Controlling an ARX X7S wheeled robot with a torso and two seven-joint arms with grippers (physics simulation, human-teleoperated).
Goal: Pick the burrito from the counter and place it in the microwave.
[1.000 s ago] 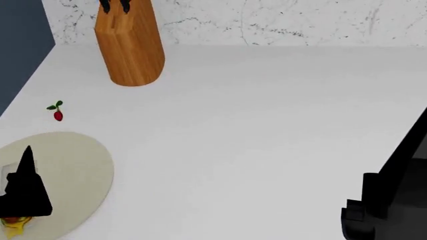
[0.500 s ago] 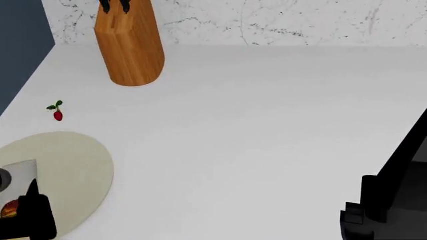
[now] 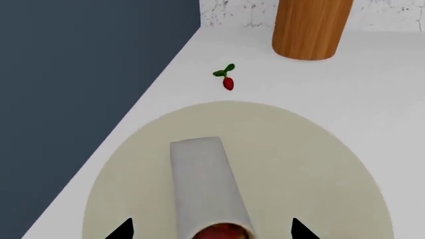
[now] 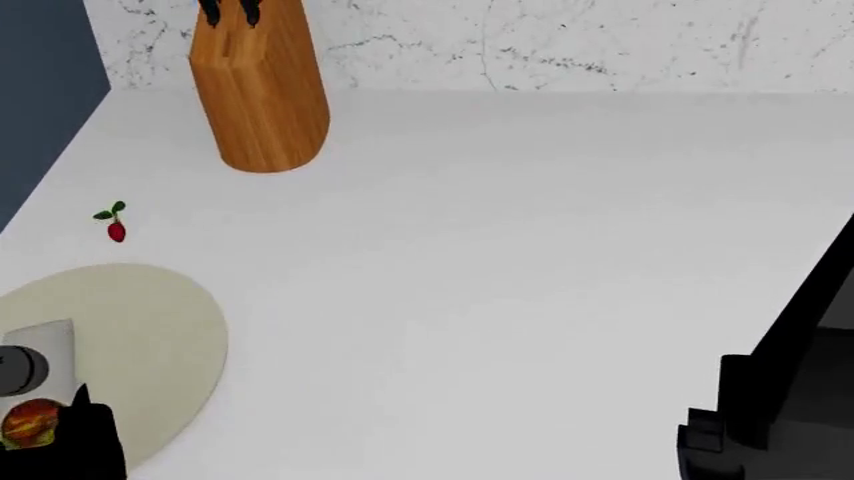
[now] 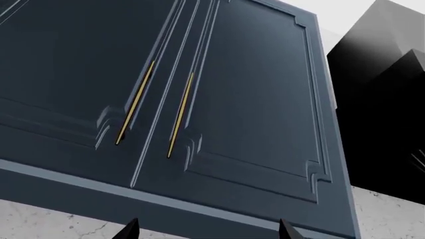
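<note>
The burrito [image 3: 202, 179] is a pale grey-white roll lying on a beige plate [image 3: 299, 169] on the white counter [image 4: 507, 250]. Its cut end with red and orange filling [image 4: 30, 424] faces my left gripper. In the head view the burrito [image 4: 38, 352] sits at the far left edge. My left gripper [image 3: 211, 230] is open, its two black fingertips [image 3: 125, 230] on either side of the cut end, not touching it. My right gripper [image 5: 207, 230] is open and empty, pointing up at blue-grey cabinet doors.
A tiny red cherry [image 4: 115, 228] lies beyond the plate. A wooden knife block [image 4: 259, 90] stands at the back left. A dark blue wall [image 3: 79, 99] borders the counter's left side. My right arm [image 4: 754, 420] is at the lower right. A black box shape [image 5: 381, 99] is beside the cabinets [image 5: 199, 99].
My left gripper has drawn back toward the bottom of the head view, uncovering the burrito and its filled end. The burrito, the plate and the right arm have not moved.
</note>
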